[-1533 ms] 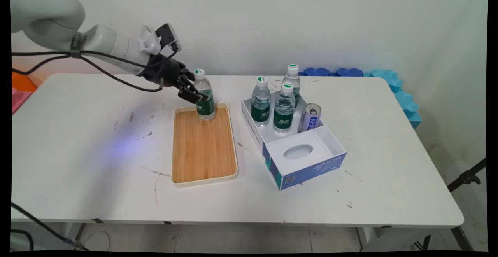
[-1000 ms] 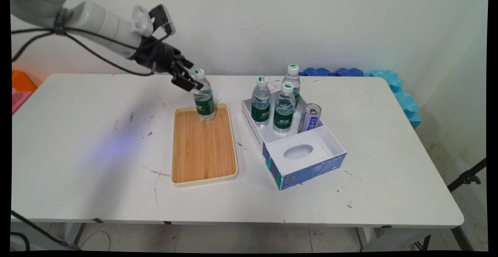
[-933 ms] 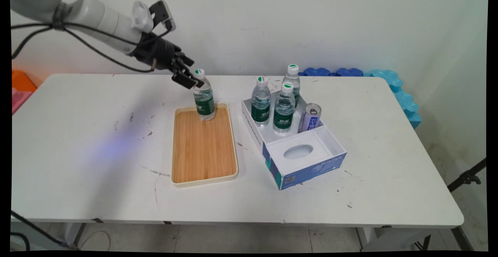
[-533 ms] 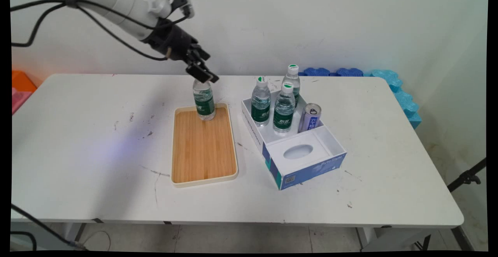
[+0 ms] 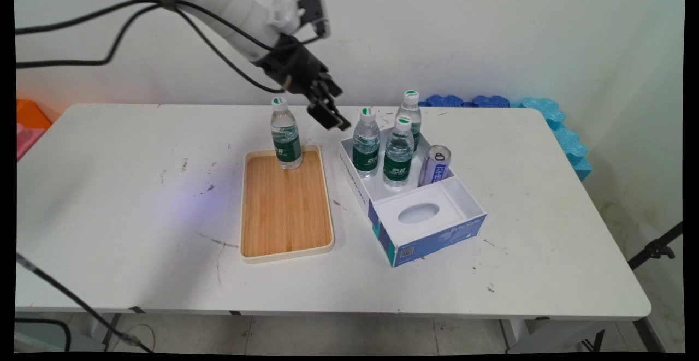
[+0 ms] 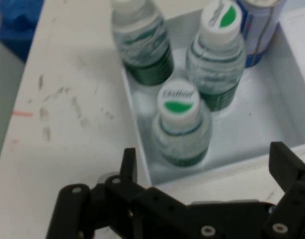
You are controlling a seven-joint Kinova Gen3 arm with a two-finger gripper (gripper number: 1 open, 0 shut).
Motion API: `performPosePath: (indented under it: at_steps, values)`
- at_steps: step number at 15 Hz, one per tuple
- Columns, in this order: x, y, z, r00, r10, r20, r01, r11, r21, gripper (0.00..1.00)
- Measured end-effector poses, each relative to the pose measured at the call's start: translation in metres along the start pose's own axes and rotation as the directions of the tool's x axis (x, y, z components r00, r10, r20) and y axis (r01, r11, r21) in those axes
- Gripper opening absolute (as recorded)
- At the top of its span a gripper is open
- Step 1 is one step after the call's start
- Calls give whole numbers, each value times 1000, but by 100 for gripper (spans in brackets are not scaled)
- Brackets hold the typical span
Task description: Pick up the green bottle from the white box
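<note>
Left of centre in the main view, a wooden tray (image 5: 286, 213) carries one upright water bottle (image 5: 285, 134) at its far end. The gripper (image 5: 328, 116) hangs in the air at upper centre, fingers (image 6: 128, 163) spread wide and holding nothing. To its right, a white box (image 5: 461, 189) holds three water bottles (image 5: 366, 143) and a can (image 5: 435, 165).

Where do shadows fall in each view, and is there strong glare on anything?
Main view: the light is soft and even; the tray and the box cast only faint shadows on the table. Hand view: the nearest bottle darkens the box floor slightly at its base, and there is no strong glare on it.
</note>
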Motion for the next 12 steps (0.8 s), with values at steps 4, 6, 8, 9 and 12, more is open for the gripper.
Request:
performPosePath:
  at_steps: [4,6,8,9,12]
  values:
    - [16,3,32,998,63,17,-62,997,-41,100]
    - [21,3,48,995,96,30,-94,994,-54,100]
    - [24,1,61,991,124,45,-121,991,-61,100]
    - [26,0,69,989,140,53,-137,989,-63,100]
    - [27,-1,82,984,167,69,-162,984,-68,100]
